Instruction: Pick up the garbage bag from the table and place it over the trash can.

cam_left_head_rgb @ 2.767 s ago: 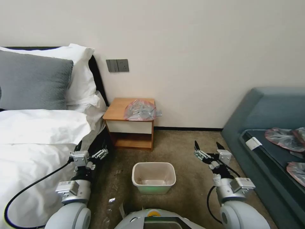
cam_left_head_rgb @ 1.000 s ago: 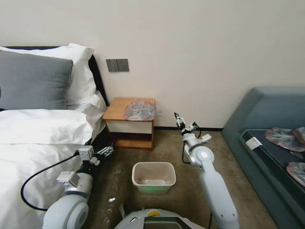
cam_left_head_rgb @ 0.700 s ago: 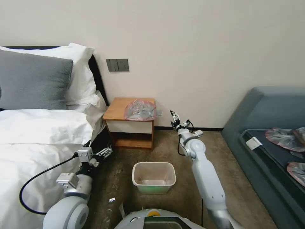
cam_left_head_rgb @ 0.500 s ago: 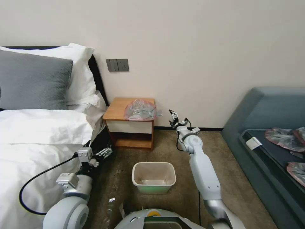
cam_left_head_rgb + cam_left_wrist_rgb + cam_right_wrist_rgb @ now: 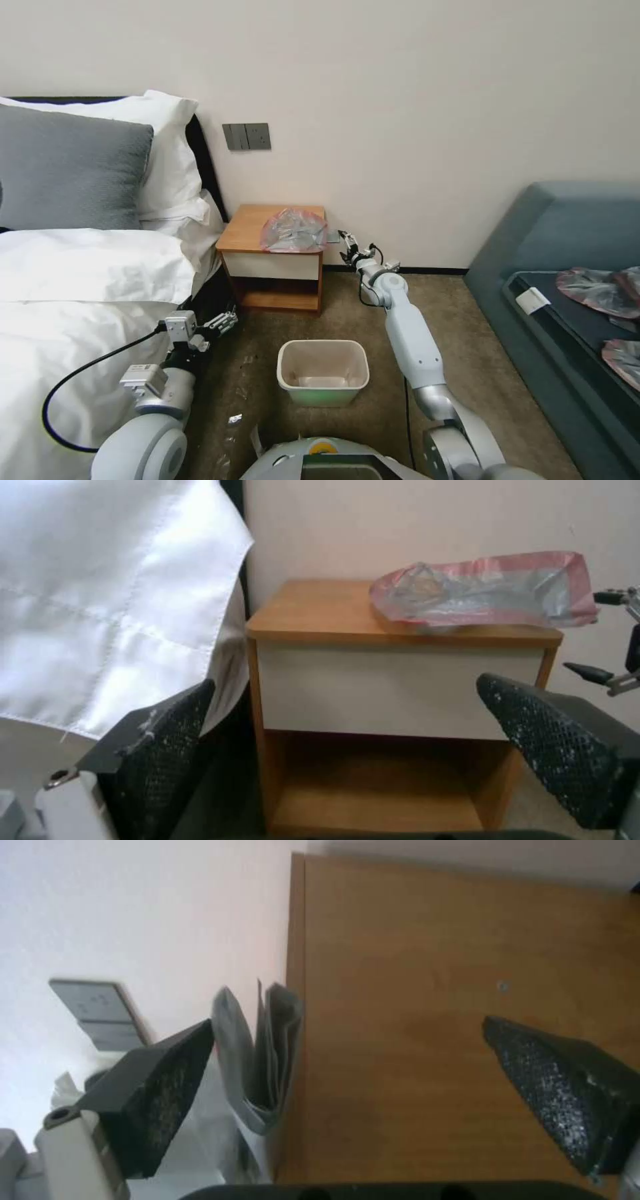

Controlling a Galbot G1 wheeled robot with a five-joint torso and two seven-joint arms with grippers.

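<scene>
Reaching the wide-open right end effector (image 5: 346,243) toward the garbage bag (image 5: 294,231) on the table (image 5: 245,230), probably flimsy, light and slippery, so best pinched at its overhanging edge.

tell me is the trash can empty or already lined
Empty and unlined: the trash can shows bare cream walls, and the garbage bag lies on the table.

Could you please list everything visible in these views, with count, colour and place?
Thin crinkly grey plastic garbage bag with pink-red rim: one, on the table's right part.
Light-brown wooden table: one, white drawer front, beside the bed.
Cream-white rectangular trash can: one, on the carpet.
Similar flat bags: several, on the blue sofa.
Pillows: grey and white, on the bed.
Right gripper: open, beside the table's right edge.
Left gripper: open, low beside the bed.
</scene>
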